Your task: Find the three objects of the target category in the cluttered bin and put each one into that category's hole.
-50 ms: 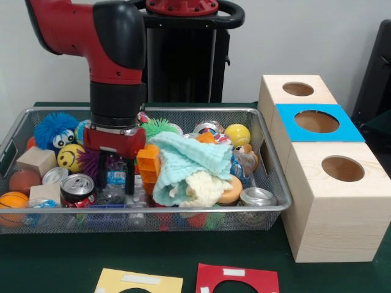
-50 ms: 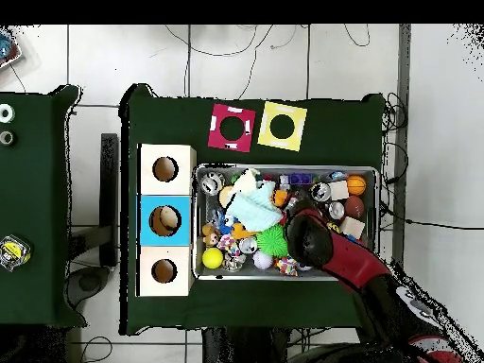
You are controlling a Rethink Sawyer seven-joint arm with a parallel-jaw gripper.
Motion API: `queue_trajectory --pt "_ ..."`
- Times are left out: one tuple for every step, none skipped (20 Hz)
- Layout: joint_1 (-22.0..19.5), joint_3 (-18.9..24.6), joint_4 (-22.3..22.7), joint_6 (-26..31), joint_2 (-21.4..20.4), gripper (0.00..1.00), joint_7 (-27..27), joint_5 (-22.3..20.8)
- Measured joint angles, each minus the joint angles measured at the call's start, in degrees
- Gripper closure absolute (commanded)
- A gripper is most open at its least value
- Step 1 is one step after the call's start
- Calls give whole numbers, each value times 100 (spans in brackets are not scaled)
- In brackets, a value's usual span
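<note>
Covered in dark green cloth, the worktop [image 1: 36, 262], broad and matte. Across its middle a wire-mesh bin [image 1: 269, 183], silver, rectangular, heaped with clutter. Beside the bin's end, three pale wooden boxes [image 1: 330, 226] in a row, grain visible, each with a round hole on top; the middle hole [image 1: 316, 121] framed by a blue square card. Reaching down into the bin, the red and black arm [image 1: 116, 55], glossy shell, ending in the gripper [image 1: 116, 177], whose dark jaws stand open around a small clear plastic bottle [image 1: 114, 183] with a blue label, print unreadable. Draped over the bin's centre, a crumpled mint and cream cloth [image 1: 189, 168], soft and waffle-textured. On the worktop's edge, a red card [image 1: 238, 281] and a yellow card [image 1: 137, 284], each cut with a round opening. Just beside the bottle, an orange block [image 1: 148, 165], studded plastic. Nearby, a drink can [image 1: 77, 189], shiny aluminium top, red and dark side, lettering illegible; another can [image 1: 256, 198] at the opposite end. Fuzzy blue ball [image 1: 54, 129] with googly eyes, yellow smiley ball [image 1: 70, 157], plain wooden cube [image 1: 36, 162], small basketball [image 1: 12, 204].
</note>
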Motion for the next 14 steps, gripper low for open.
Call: queue_trajectory --pt "13 23 10 -9 25 0 41 39" --pt "17 30 10 -24 36 0 61 59" --pt "20 33 11 -40 44 0 81 76" --pt "20 33 12 -61 50 0 104 91" --pt "20 33 16 -104 65 0 142 99" --pt "20 33 14 -113 71 0 146 101" --pt "18 33 15 -128 77 0 147 101" --pt "16 33 15 -144 84 0 147 101" --pt "13 33 15 -156 90 0 147 101" --pt "10 32 15 -171 98 0 147 101" --pt "6 31 14 -185 107 0 147 101" --pt "4 26 14 -208 116 0 147 101" --pt "11 9 14 -252 128 0 147 101" --pt "18 -8 14 -295 140 0 147 101"
